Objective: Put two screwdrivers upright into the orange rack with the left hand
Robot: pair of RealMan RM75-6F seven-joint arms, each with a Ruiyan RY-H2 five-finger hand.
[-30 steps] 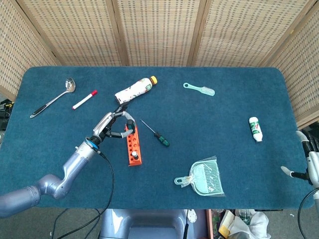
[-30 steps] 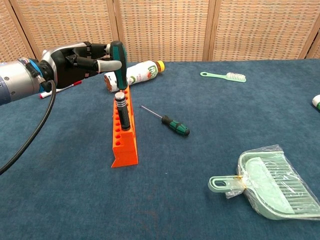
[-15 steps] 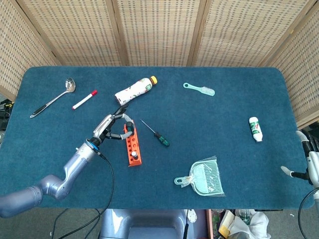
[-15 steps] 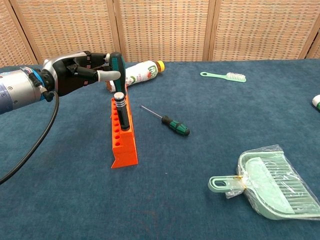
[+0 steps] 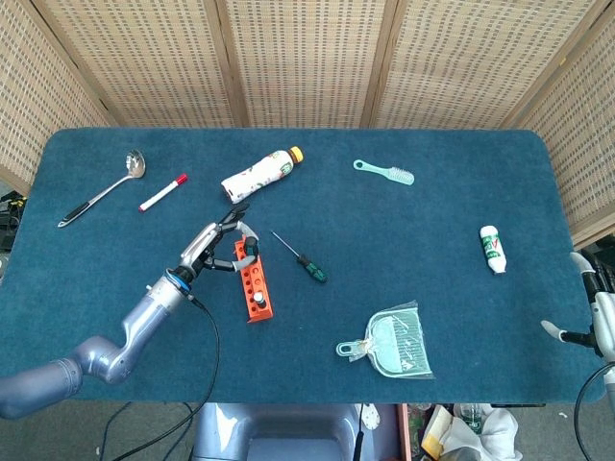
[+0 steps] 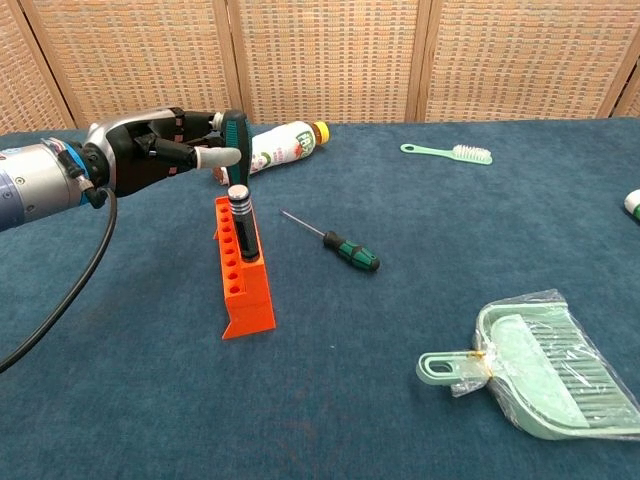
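The orange rack [image 6: 243, 275] [image 5: 255, 285] lies on the blue table left of centre. A black screwdriver [image 6: 241, 222] with a silver cap stands upright in one of its near holes. Just behind it, my left hand [image 6: 150, 152] [image 5: 213, 247] pinches a green-handled screwdriver [image 6: 236, 135] [image 5: 247, 249] upright over the rack's far end. Its shaft is hidden, so I cannot tell whether it sits in a hole. Another green-and-black screwdriver [image 6: 341, 244] [image 5: 301, 258] lies flat to the right of the rack. My right hand [image 5: 598, 322] hangs off the table's right edge, fingers apart and holding nothing.
A white bottle [image 6: 283, 142] lies just behind the rack. A red marker [image 5: 163, 192] and a ladle [image 5: 104, 189] lie at the far left, a green brush [image 6: 450, 152] at the back. A bagged green dustpan [image 6: 535, 370] is front right, a small white bottle [image 5: 492, 249] far right.
My left hand has lowered the green-handled screwdriver toward the rack's far end. The rack's far end has swung slightly to the left.
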